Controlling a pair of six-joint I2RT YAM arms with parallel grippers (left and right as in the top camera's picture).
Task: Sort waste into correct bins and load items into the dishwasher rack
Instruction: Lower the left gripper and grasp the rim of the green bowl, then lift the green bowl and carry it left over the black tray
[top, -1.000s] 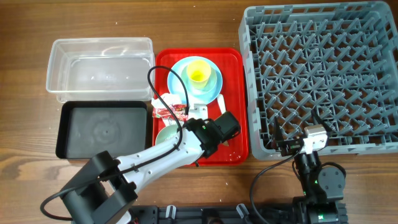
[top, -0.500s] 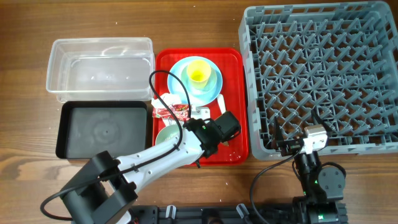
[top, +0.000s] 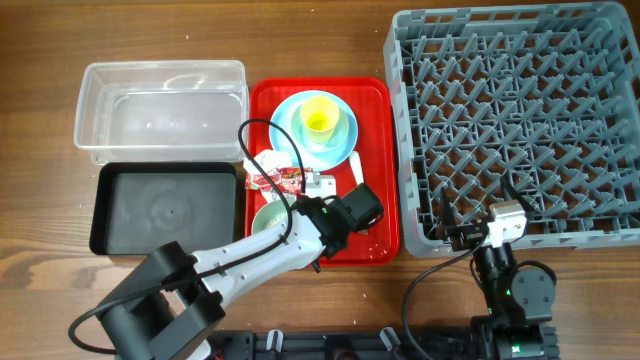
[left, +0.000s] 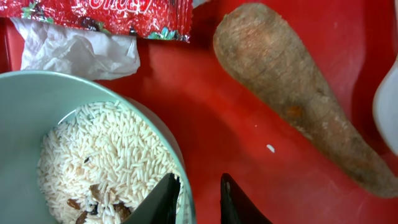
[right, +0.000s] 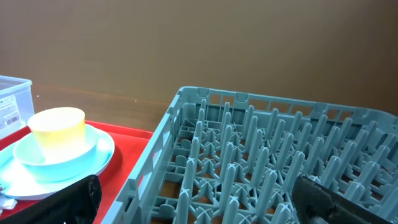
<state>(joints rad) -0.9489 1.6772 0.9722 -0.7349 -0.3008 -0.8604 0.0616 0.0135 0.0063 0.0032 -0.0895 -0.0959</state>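
From overhead we count two tubs, one clear tub and one black tub side by side. Right of them is one red tray, then one dishwasher rack. On the tray sit one light blue plate carrying one yellow cup, one snack wrapper, one white spoon and one pale green bowl. The left arm stretches diagonally from the near-left, its left gripper at the green bowl's right rim. The right arm sits folded in front of the rack, with the right gripper at the rack's near wall.

In the left wrist view, the fingers stand narrowly parted astride that bowl's rim, one over the rice, the other outside and clear of the rim. We count one tissue and one brown food piece, both on the tray.

In the right wrist view, the right fingers are spread wide and hold nothing. The cup sits inside one small light blue bowl.
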